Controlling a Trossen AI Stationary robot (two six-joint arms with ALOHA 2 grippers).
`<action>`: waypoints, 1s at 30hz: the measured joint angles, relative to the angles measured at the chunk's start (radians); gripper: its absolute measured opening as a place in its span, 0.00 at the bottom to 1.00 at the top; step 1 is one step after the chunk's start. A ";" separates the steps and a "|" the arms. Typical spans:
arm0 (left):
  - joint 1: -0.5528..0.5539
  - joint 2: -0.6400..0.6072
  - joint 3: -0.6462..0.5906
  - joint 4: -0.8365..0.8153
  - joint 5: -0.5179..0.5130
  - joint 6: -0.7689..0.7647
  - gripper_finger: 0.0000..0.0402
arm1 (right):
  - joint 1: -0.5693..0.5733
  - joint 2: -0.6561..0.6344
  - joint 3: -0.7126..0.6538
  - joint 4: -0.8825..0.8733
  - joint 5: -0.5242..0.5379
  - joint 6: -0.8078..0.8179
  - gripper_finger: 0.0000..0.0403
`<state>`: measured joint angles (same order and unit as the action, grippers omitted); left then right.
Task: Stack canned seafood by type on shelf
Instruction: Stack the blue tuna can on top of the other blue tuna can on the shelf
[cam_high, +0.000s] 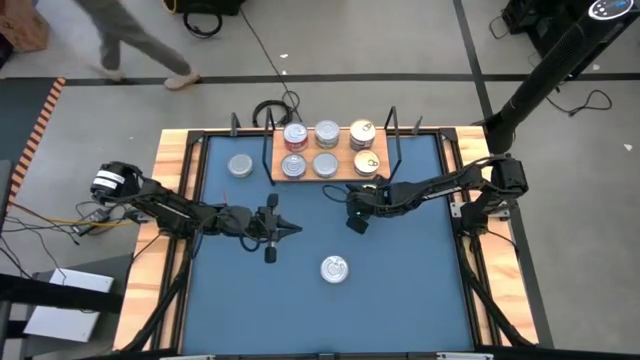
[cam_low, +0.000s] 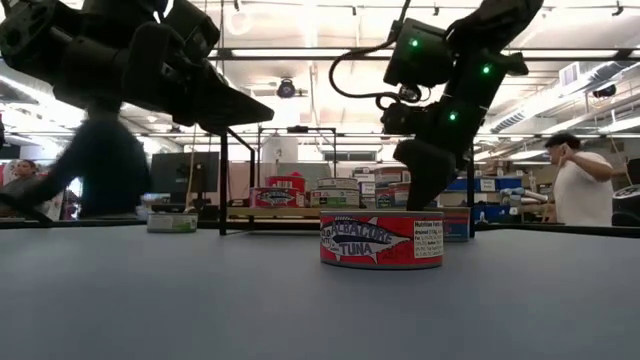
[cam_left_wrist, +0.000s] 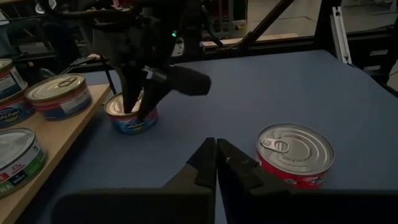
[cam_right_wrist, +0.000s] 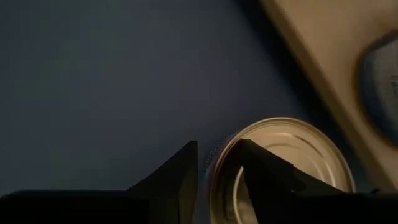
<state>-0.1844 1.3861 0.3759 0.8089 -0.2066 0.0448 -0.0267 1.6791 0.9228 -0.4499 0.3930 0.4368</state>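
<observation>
The left gripper (cam_high: 272, 228) hangs over the blue counter (cam_high: 400, 290) with its two dark fingers pressed together and nothing between them; in the left wrist view the fingertips (cam_left_wrist: 216, 163) meet in a single seam. Just ahead of it and off to one side sits a red-sided tuna tin (cam_high: 334, 269), silver lid up with its pull tab showing, standing alone on the counter, apart from both grippers; the low view shows its label reading "TUNA" (cam_low: 381, 240).

The right gripper (cam_high: 358, 213) is down at a blue-sided tin (cam_left_wrist: 131, 115) that stands on the counter just in front of the shelf (cam_high: 330, 176). Its fingers straddle the tin's rim: in the right wrist view one finger (cam_right_wrist: 264, 168) lies over the pale lid (cam_right_wrist: 292, 162) and the other (cam_right_wrist: 177, 174) stands just outside the edge, so the jaws are partly open around the rim. They are still closing and not yet pinching it.

Beyond the right gripper, the wooden shelf carries tins in two rows, the back row stacked two high: red-and-silver ones (cam_high: 294, 134) at the end nearer the left arm, plain silver ones (cam_high: 327, 133) in the middle, and gold-topped ones (cam_high: 362, 133) at the far end. One more silver tin (cam_high: 240, 166) sits on the counter just outside the shelf's end, beyond the left gripper.

A person (cam_high: 130, 40) is on the floor beyond the counter.
</observation>
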 joint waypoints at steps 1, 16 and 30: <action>0.000 0.000 0.000 0.001 0.000 0.000 0.04 | -0.002 0.001 0.000 -0.004 0.016 0.004 0.31; 0.000 0.000 0.000 0.000 0.000 -0.004 0.04 | 0.010 -0.002 0.096 -0.149 -0.093 -0.078 0.01; -0.001 0.000 0.000 -0.004 0.001 -0.016 0.04 | 0.072 -0.003 0.260 -0.288 -0.283 -0.122 0.00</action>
<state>-0.1852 1.3865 0.3759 0.8050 -0.2059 0.0293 0.0458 1.6756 1.1829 -0.7376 0.1097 0.3153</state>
